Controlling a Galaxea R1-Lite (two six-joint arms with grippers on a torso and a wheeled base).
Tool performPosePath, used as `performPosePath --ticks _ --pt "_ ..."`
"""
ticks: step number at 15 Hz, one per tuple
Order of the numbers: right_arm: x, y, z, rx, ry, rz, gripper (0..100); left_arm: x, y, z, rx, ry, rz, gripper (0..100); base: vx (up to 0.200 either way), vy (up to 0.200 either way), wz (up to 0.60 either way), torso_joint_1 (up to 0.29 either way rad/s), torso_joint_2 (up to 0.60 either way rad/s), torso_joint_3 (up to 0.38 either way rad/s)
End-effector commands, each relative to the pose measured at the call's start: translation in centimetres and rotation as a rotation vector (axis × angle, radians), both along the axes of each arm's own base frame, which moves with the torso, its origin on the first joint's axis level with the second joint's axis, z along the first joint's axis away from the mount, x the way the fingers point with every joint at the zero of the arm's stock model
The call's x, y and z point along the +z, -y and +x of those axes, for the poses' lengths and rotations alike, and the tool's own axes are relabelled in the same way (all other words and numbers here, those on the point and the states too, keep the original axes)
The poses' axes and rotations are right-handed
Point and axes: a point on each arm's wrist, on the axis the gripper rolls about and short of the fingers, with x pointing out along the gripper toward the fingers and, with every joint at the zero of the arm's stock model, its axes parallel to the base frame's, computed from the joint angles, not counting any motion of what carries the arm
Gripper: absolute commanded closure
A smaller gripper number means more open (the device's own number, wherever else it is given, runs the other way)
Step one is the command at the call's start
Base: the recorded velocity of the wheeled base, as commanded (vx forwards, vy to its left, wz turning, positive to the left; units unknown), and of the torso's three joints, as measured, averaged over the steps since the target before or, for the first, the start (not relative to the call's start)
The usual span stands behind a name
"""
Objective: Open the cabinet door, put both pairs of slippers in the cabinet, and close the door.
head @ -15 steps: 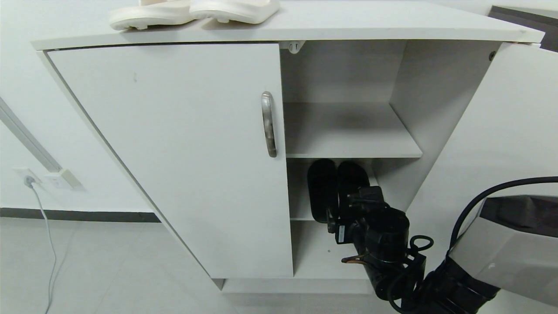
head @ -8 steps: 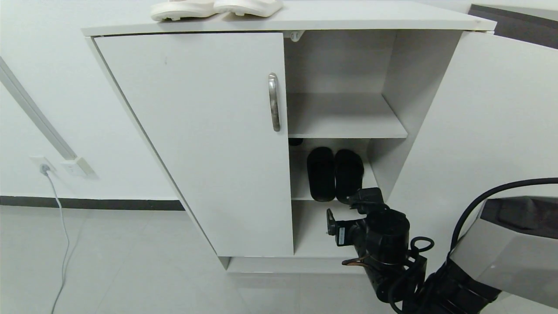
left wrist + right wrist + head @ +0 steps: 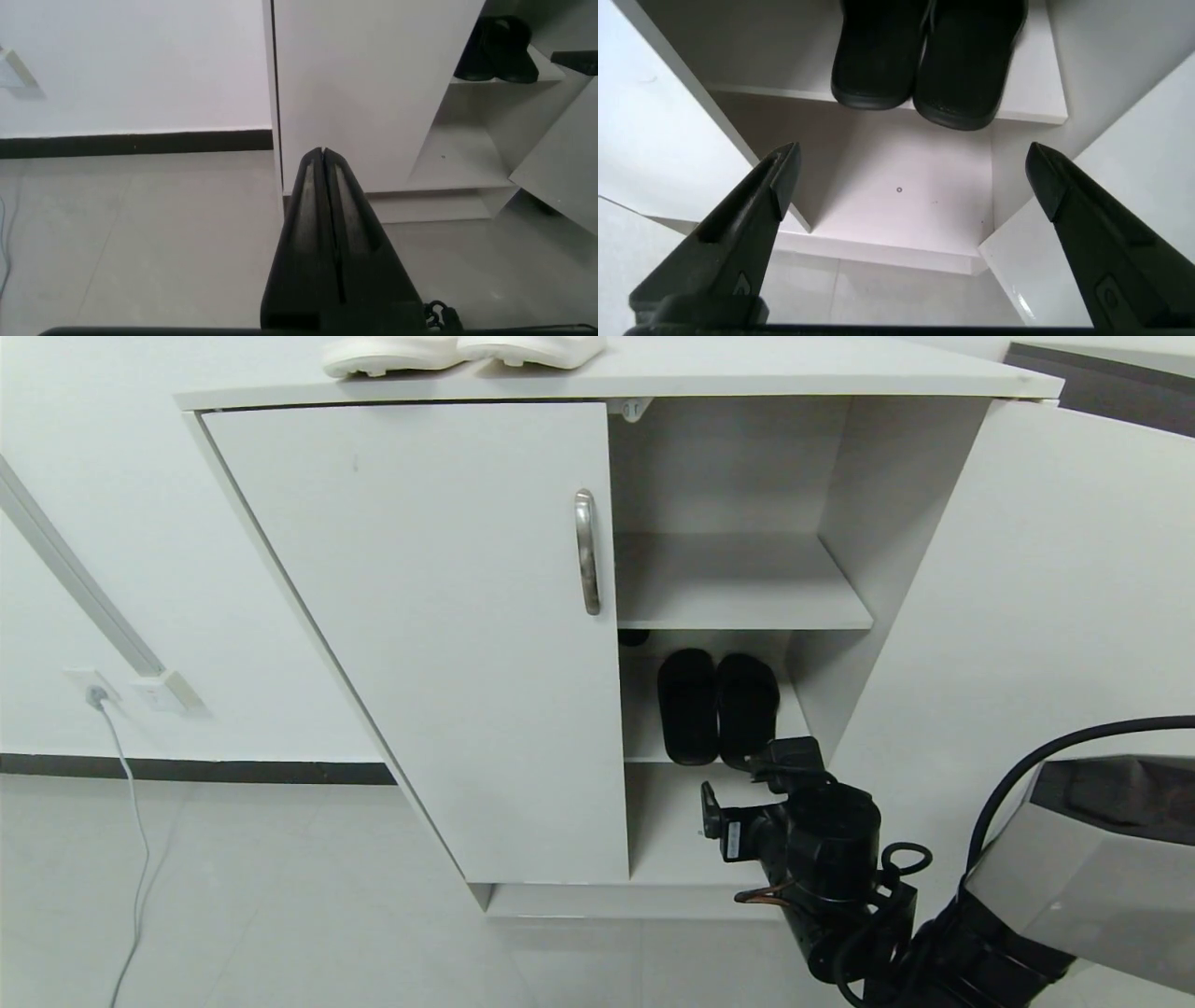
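Black slippers (image 3: pixel 717 707) rest on the cabinet's (image 3: pixel 653 378) lower shelf, 12 o'clock of the right fingers (image 3: pixel 738 233), which have backed off, spread and empty; left fingers (image 3: pixel 318 215) pressed together; white slippers (image 3: pixel 462 350) on top go next.

White cabinet (image 3: pixel 420 616), plain all over; black slippers (image 3: pixel 689 705) inside it, cream slippers (image 3: pixel 532 347) on top, silver handle (image 3: pixel 586 553) on its door, pale grey floor (image 3: pixel 233 896) below.

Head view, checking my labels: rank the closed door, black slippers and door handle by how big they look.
1. closed door
2. black slippers, the pair together
3. door handle
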Motion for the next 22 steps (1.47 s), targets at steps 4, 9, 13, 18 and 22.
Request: performPosePath --ticks 4,9,13,18,22 --pt "-0.07 -0.05 0.03 0.002 0.0 0.0 0 0.01 0.0 0.01 0.001 -0.001 0.0 100 0.0 0.0 0.0 0.0 0.0 0.0" --pt "-0.05 0.43 0.33 -0.015 -0.001 -0.002 0 0.01 0.0 0.01 0.001 -0.001 0.002 100 0.0 0.0 0.0 0.0 0.0 0.126" --pt "-0.19 0.55 0.43 -0.02 -0.004 -0.005 0 0.01 0.0 0.01 0.001 -0.001 0.0 100 0.0 0.0 0.0 0.0 0.0 0.198" --pt "-0.34 0.58 0.61 -0.015 -0.006 -0.005 0 -0.03 0.0 0.02 0.002 -0.002 0.0 100 0.0 0.0 0.0 0.002 0.0 0.047" --pt "-1.02 0.42 0.7 -0.011 -0.019 -0.018 0 0.01 -0.01 0.01 0.004 -0.001 0.0 100 0.0 0.0 0.0 0.0 0.0 0.0"
